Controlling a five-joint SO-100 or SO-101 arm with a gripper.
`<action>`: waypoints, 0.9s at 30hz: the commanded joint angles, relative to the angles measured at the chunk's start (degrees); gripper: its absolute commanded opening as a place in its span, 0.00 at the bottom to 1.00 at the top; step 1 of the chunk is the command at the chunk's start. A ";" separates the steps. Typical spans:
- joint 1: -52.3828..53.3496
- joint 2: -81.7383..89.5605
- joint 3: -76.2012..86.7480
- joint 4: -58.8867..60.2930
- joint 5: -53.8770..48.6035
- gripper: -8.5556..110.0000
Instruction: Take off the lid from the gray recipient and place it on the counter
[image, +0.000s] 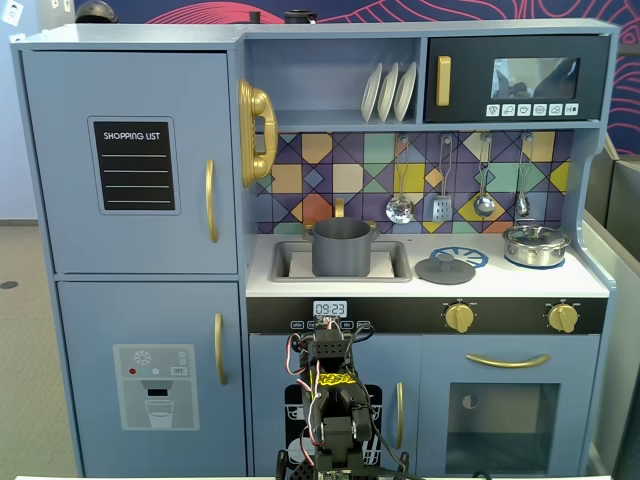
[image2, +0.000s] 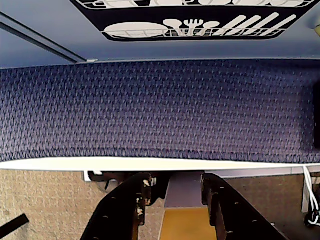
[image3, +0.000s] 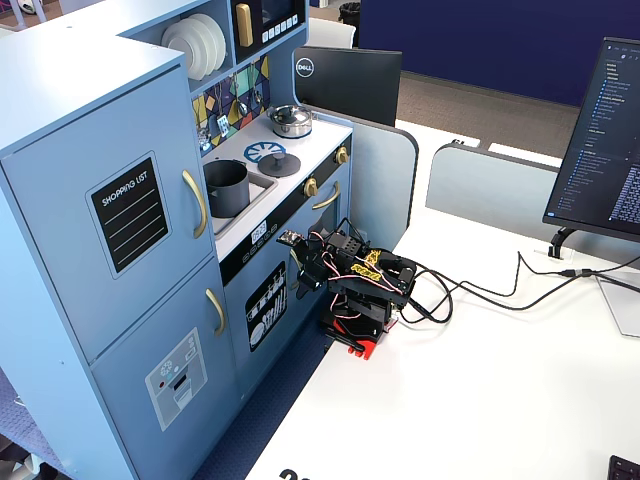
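Note:
The gray recipient (image: 342, 247) stands uncovered in the recessed sink, and it also shows in a fixed view (image3: 226, 187). The lid (image: 445, 268), a dark gray disc with a small knob, lies flat on the white counter (image: 580, 282) to the right of the sink, next to the blue burner print; it shows in a fixed view too (image3: 283, 166). My gripper (image2: 175, 179) is open and empty. The arm (image3: 350, 280) is folded low on the white table in front of the toy kitchen, well below the counter.
A shiny steel pot (image: 536, 244) with its lid stands at the counter's right end. Utensils hang on the backsplash (image: 440, 190). The wrist view shows blue carpet (image2: 160, 110), the table edge and the kitchen's lower door. A monitor (image3: 605, 130) and cables lie on the table.

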 joint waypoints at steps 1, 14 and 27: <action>1.23 -0.53 -0.26 9.40 1.76 0.11; 1.23 -0.53 -0.26 9.40 1.76 0.14; 1.23 -0.53 -0.26 9.49 1.76 0.14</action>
